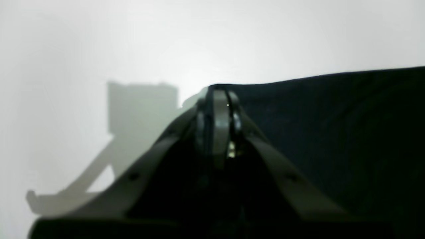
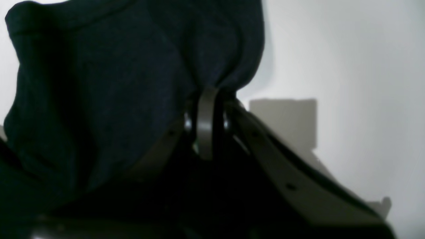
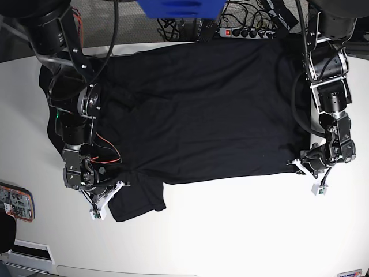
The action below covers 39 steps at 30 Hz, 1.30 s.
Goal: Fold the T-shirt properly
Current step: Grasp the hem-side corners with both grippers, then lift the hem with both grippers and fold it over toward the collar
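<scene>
The black T-shirt (image 3: 196, 109) lies spread flat on the white table (image 3: 230, 231). One sleeve (image 3: 138, 202) sticks out at its lower left. My left gripper (image 3: 298, 164) is at the shirt's lower right corner. In the left wrist view it (image 1: 219, 94) is shut on the edge of the cloth (image 1: 332, 116). My right gripper (image 3: 115, 190) is at the sleeve on the left. In the right wrist view it (image 2: 209, 91) is shut on a bunched fold of the shirt (image 2: 99, 83), which rises in front of it.
A remote-like device (image 3: 14, 202) lies at the table's left edge. A power strip (image 3: 242, 32) with cables and a blue object (image 3: 179, 7) sit beyond the far edge. Bare white table shows below the shirt.
</scene>
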Each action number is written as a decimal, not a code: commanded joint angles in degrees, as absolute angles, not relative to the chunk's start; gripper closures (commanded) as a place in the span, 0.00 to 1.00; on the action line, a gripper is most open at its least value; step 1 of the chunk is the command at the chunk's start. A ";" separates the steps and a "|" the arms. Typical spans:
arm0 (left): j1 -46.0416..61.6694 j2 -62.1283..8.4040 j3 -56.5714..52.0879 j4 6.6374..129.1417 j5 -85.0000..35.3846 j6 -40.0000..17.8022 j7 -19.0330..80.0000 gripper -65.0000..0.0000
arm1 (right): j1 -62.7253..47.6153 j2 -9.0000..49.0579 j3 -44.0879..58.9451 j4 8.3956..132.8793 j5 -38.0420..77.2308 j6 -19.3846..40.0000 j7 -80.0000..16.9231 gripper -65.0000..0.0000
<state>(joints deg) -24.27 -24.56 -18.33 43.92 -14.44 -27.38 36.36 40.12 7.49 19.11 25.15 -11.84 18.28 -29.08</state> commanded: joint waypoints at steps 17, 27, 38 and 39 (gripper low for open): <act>-31.69 -25.10 -18.07 43.91 -6.29 -26.42 38.37 1.00 | 42.15 7.87 18.95 26.24 -11.30 18.42 -26.42 1.00; -35.91 -23.78 -18.07 43.91 -2.77 -26.42 38.37 1.00 | 44.00 7.87 18.95 27.12 -11.30 18.33 -25.19 1.00; -37.67 -23.78 -18.07 43.91 -2.77 -26.42 37.23 1.00 | 46.29 7.87 18.95 31.34 -11.30 18.33 -25.63 1.00; -37.93 -23.78 -18.07 43.82 -2.77 -26.42 36.09 1.00 | 46.81 7.87 18.95 31.34 -11.30 18.33 -25.63 1.00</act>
